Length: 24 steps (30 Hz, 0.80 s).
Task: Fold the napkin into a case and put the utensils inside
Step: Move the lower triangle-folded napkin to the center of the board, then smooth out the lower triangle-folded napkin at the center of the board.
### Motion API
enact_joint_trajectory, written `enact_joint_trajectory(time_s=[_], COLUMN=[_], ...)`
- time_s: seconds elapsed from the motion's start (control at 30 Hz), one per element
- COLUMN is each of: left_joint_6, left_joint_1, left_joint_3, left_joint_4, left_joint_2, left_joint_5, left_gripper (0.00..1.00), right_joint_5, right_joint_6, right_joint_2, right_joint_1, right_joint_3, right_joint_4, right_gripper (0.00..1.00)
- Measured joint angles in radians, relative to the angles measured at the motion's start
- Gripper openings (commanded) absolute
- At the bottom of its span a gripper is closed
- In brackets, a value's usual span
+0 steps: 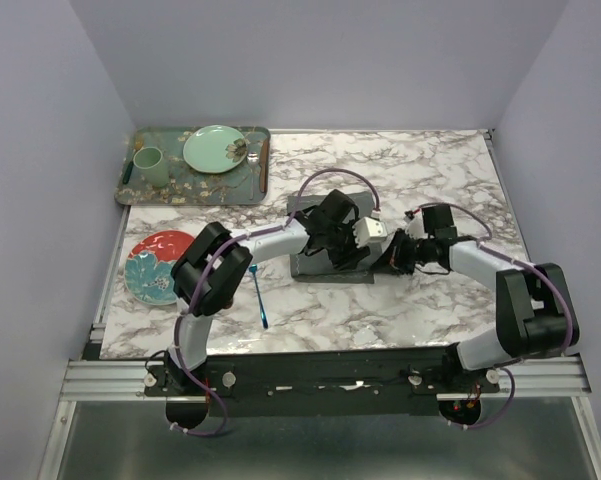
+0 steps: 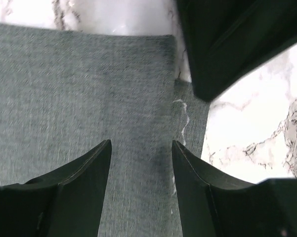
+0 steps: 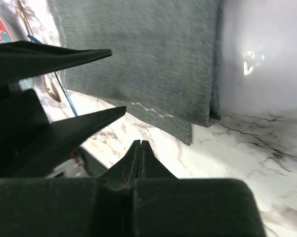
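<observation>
While the folded napkin [image 2: 79,89] lies mid-worktop, the left gripper [image 2: 141,144] hovers over it with fingers spread and the right gripper [image 3: 141,144] sits beside its corner, fingers pressed together on nothing. The next fold likely needs aligned edges, leaving room for the blue fork [image 1: 261,300].

Left gripper [image 2: 141,148], right gripper [image 3: 141,143] crowd napkin [image 3: 138,49]; fork [image 1: 261,300] left; table [image 1: 440,180] right open.

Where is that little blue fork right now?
In the top view the blue fork lies on the marble table, left of centre near the front edge, between the red plate and the folded grey napkin.
</observation>
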Motion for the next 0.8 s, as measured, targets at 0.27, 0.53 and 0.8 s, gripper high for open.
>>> enact_joint_trajectory(time_s=[0.27,0.53,0.8], left_joint_6=[-0.084,-0.046,-0.044], left_joint_1=[0.077,0.09,0.108], left_joint_3=[-0.04,-0.064,-0.025], left_joint_4=[0.0,-0.029,-0.055], left_joint_2=[-0.061,-0.095,-0.081], left_joint_5=[0.019,0.055,0.103], left_gripper=[0.58,0.54,0.54], right_joint_5=[0.067,-0.008,-0.03], right_joint_6=[-0.393,-1.236,-1.859], right_joint_2=[-0.282,-0.551,-0.626], right_joint_1=[0.0,0.002,0.114], right_joint_3=[0.0,-0.087,-0.302], right_joint_4=[-0.023,-0.061,-0.098], right_gripper=[0.01,0.04,0.1])
